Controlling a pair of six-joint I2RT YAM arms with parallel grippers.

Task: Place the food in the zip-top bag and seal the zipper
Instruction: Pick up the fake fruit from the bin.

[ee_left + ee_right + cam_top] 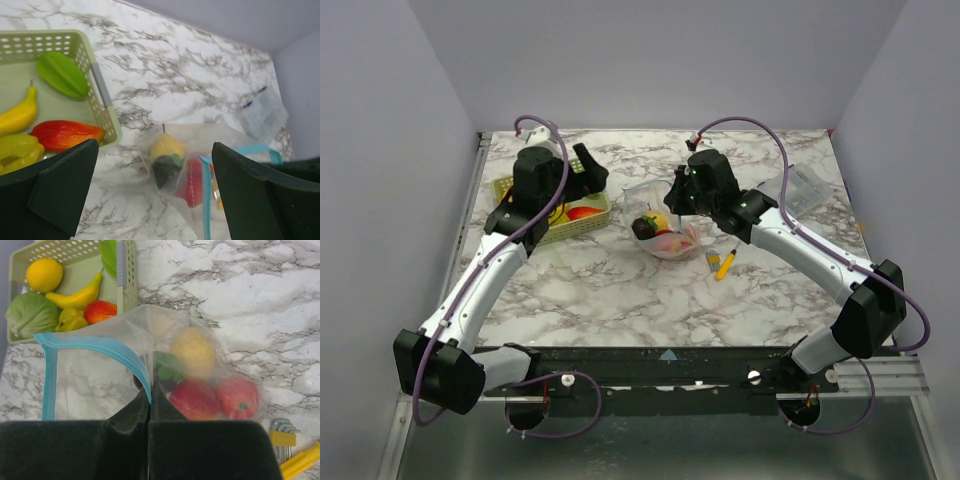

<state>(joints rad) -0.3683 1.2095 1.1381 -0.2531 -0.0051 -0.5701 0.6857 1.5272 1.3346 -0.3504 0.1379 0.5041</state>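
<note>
The clear zip-top bag (pixel 665 235) lies mid-table holding a yellow pear (pixel 193 353), red fruits (pixel 196 399), a tomato (pixel 239 396) and a dark piece. My right gripper (pixel 150 395) is shut on the bag's light-blue zipper (pixel 100 345) and holds the mouth up. The bag also shows in the left wrist view (pixel 185 165). My left gripper (pixel 582 172) is open and empty above the green basket (pixel 588 226), which holds a banana (pixel 77 297), a lemon (pixel 44 274), a cabbage (pixel 29 314), a red fruit (pixel 62 134) and a green leaf-shaped piece (pixel 62 75).
A yellow stick with a black tip (pixel 724 263) and small metal keys (pixel 282 427) lie right of the bag. A smaller clear plastic piece (pixel 802 188) lies at the back right. Grey walls close the table at back and sides.
</note>
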